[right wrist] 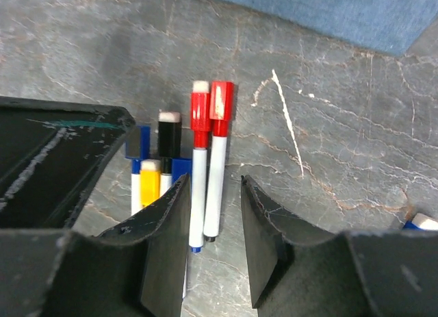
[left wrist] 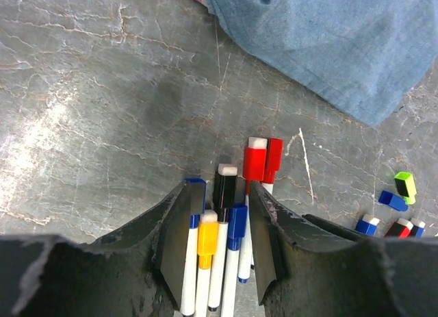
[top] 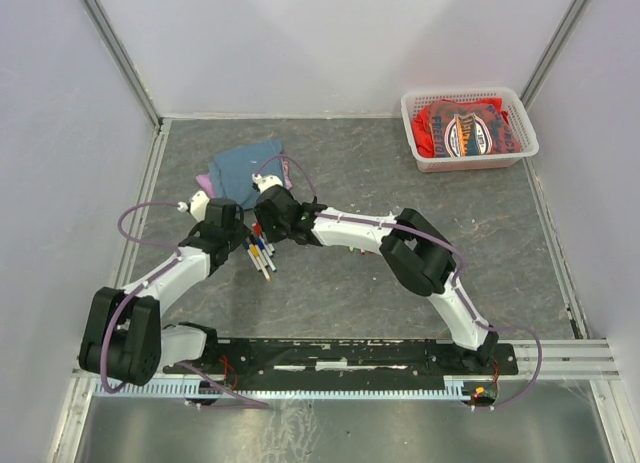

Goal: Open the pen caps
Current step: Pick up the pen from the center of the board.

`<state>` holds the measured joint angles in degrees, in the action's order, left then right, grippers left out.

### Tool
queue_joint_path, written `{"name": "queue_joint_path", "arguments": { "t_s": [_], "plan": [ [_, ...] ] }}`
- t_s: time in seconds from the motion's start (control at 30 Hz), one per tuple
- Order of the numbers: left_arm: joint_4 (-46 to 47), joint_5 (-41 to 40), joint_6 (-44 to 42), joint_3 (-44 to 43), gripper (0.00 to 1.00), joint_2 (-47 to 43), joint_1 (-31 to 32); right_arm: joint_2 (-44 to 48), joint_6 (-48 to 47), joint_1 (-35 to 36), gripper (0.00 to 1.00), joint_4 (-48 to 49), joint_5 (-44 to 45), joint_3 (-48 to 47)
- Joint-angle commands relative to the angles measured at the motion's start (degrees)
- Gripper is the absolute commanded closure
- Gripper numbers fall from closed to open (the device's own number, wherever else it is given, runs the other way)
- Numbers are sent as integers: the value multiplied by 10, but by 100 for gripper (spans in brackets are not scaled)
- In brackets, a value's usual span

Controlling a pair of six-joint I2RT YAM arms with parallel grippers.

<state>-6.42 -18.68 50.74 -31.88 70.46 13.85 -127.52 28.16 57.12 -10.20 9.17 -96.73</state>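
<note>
Blue cloth (top: 245,170) lies toward the bench's far-left corner. Left gripper (left wrist: 220,190), fingers parted and empty, straddles the marker bunch (left wrist: 220,262) left of mid-bench. Right gripper (right wrist: 215,187), also parted, brackets two red pens (right wrist: 213,194), likely to pinch one for pulling. Red caps (right wrist: 220,108) still on; loose caps (left wrist: 392,200) nearby.

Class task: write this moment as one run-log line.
left jaws: open, around capped pens | right jaws: open, around two red-capped pens | loose caps: on table

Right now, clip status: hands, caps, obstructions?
Left hand open, right hand open, both over the pens. Red pen caps still on. Loose caps aside, nothing blocking.
</note>
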Motion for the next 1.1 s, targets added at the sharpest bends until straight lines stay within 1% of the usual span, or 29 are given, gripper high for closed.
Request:
{"name": "queue_joint_path", "arguments": {
  "t_s": [0.0,0.23,0.5,0.87,0.97,1.07],
  "plan": [
    [28,9,18,-10,54,17,-8,-14,-3,3,58,-15,-1,-35],
    [29,21,11,-21,55,37,-17,-29,-5,4,58,-27,6,-46],
    [29,44,-4,-45,56,78,-25,-53,-11,7,58,-75,17,-79],
    [25,56,-15,-54,58,106,-26,-74,-7,18,58,-119,41,-88],
    [28,64,-21,-55,59,113,-26,-74,-5,21,60,-124,50,-79],
    [33,76,-23,-57,61,121,-25,-72,-2,20,63,-125,54,-66]
  ]
}}
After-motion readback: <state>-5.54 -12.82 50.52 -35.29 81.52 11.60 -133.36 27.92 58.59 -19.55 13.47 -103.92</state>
